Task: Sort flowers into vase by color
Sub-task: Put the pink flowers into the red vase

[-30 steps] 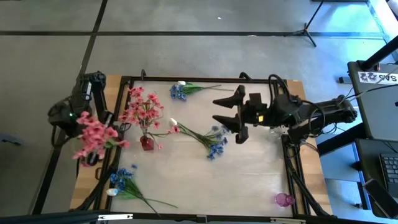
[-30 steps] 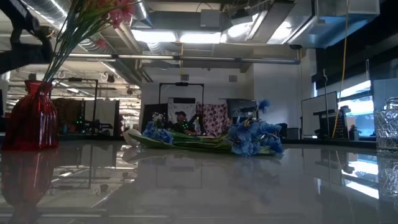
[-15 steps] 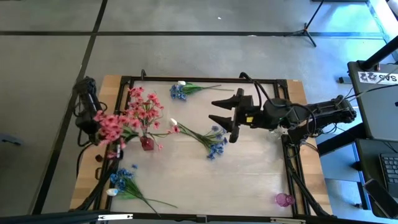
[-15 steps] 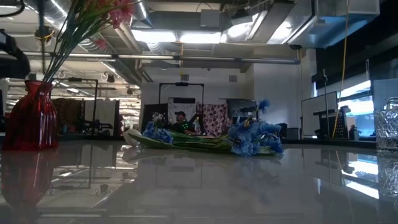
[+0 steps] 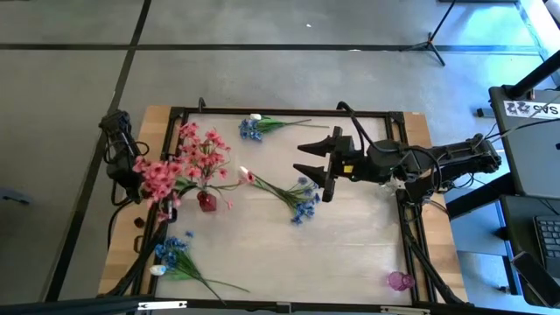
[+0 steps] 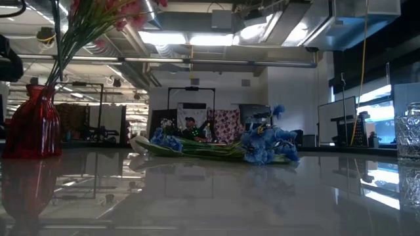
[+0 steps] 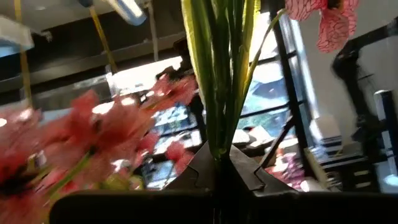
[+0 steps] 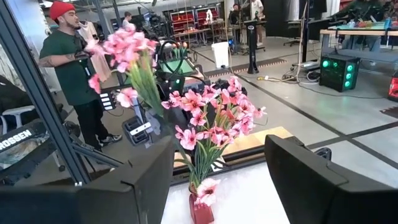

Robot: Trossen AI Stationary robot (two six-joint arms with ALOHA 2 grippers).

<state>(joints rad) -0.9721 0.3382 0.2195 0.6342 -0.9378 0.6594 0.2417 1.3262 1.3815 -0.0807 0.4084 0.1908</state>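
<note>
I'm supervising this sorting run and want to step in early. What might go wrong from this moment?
1. The left gripper is shut on a pink sprig right beside the red vase, which is already crowded with pink flowers. Pushing the stem in could tip the vase or snag those blooms.
2. The right gripper hangs open above the table with the blue sprig far beneath it; coming down, it might pinch blooms instead of the stem.

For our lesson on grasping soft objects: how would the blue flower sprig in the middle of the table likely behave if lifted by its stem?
The blue flower sprig would probably droop, since its thin green stem carries a heavy-looking bloom cluster at one end. It looks light, so it should lift easily. Its narrow stem may twist or slip between the fingers.
</note>
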